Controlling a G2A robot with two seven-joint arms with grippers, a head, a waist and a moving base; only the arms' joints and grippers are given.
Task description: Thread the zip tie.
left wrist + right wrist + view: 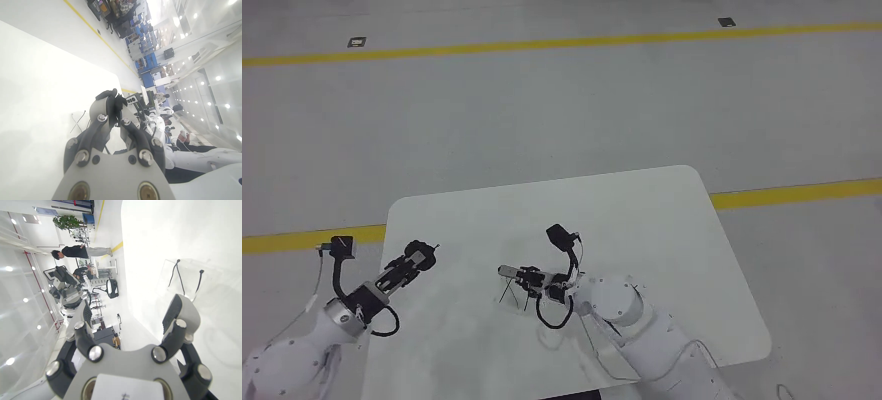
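Three black zip ties [178,275] lie on a clear tray [164,266] on the white table [642,220]; two of them cross [77,121]. My right gripper [130,306] hangs open just short of them, one finger [176,309] over the tray's edge; the top view shows this gripper [519,275] beside the ties [507,292]. My left gripper [113,96] is shut, off to the left of the ties and above the table. A small black piece sticks out between its tips, apparently a zip tie [119,100]. In the top view a thin dark strand pokes from that gripper [420,254].
The table's left edge [390,250] is near the left arm. People and equipment stand in the room beyond the table, away from the work.
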